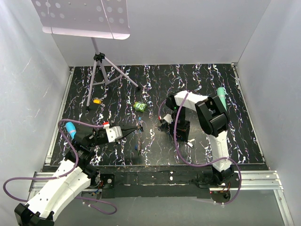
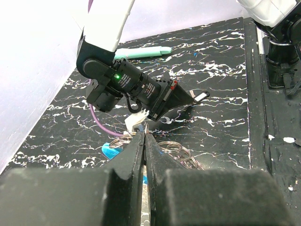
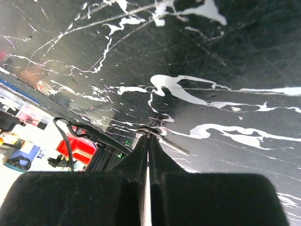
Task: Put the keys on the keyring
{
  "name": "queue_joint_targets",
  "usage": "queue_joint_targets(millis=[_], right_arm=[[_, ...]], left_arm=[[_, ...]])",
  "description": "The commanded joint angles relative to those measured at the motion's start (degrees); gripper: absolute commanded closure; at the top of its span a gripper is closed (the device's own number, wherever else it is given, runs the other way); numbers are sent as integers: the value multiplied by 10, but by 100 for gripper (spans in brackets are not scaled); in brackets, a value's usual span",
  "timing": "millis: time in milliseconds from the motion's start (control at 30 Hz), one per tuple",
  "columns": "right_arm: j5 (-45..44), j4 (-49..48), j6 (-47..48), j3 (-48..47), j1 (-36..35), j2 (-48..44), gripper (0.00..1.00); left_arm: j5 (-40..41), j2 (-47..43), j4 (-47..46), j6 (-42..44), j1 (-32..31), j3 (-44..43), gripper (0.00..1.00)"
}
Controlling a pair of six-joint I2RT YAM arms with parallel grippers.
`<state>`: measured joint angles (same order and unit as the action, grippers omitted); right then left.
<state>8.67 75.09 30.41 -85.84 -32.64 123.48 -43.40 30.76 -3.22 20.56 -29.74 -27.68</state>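
In the left wrist view the keyring (image 2: 181, 151) shows as grey metal loops to both sides of my left gripper (image 2: 144, 133), with its bright blue clip (image 2: 110, 151) on the left. That gripper is shut, with a thin loop of the ring pinched at its tips. From above it sits near the table's middle (image 1: 139, 126). My right gripper (image 1: 164, 120) hangs just to the right of it, pointing down. It is shut on a thin metal piece (image 3: 149, 129) close over the tabletop. A tiny blue speck, perhaps one of the keys (image 1: 136, 148), lies near the front edge.
A bright green lumpy object (image 1: 139, 107) lies behind the grippers, and a small orange-yellow piece (image 1: 97, 100) at the back left. A tripod (image 1: 101, 75) carrying a perforated plate stands at the back. One teal marker (image 1: 221, 96) lies far right, another (image 1: 70, 127) beside the left arm.
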Motion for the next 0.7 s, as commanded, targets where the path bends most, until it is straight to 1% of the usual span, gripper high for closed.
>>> queue_joint_targets(millis=[0,67,200,433,667], right_arm=[[-1,37,-8,-27,0,4,99],[3,37,-9,-29,0,7,98],[5,37,-11,-28,0,11,93],[13,37,-17,-28,0,18,91],[16,37,-20,-34,0,18,84]], left_arm=[[5,-2,-13,7,3,-15,100],[4,0,-13,8,2,-16,100],[5,-1,-13,6,2,-16,100],[4,0,-13,6,3,-16,100],[4,-1,-13,7,3,-16,100]])
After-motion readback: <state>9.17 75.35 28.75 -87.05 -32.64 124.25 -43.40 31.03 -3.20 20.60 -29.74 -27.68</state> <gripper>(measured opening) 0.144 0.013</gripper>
